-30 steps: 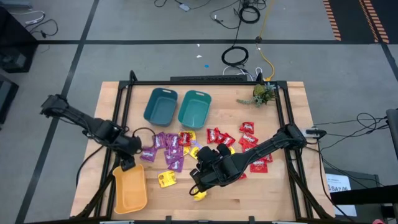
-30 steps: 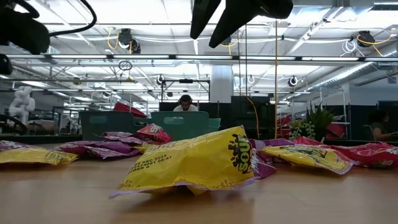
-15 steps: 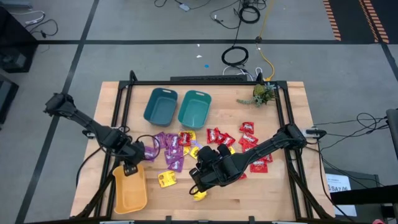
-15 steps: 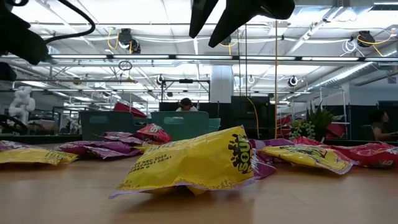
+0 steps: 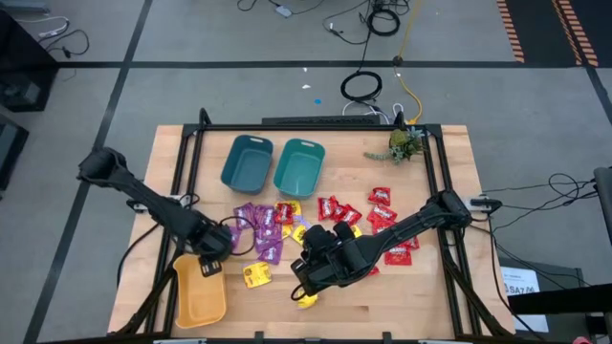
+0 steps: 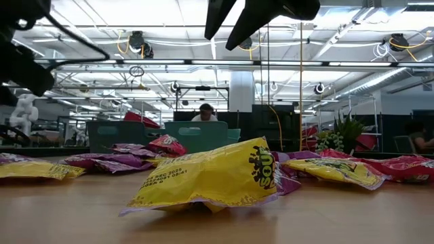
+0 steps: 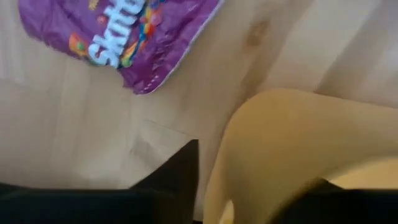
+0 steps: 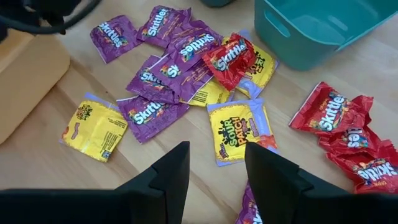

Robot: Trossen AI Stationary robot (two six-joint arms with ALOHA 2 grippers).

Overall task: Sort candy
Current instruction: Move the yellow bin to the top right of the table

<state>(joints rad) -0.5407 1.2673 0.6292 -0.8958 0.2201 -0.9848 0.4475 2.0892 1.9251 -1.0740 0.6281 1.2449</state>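
Left pincer: over orange bin's far rim, grip unclear.
Right pincer: open, empty, above yellow candy.

I see the candy spread flat in a loose band across the middle of the high view: purple packets bunched at centre left, red packets scattered to centre right, and yellow packets mixed between and just below them. Some packets overlap in the middle of the band, while one yellow one lies alone at lower centre. In the low view a crinkled yellow packet fills the centre foreground, lying flat.
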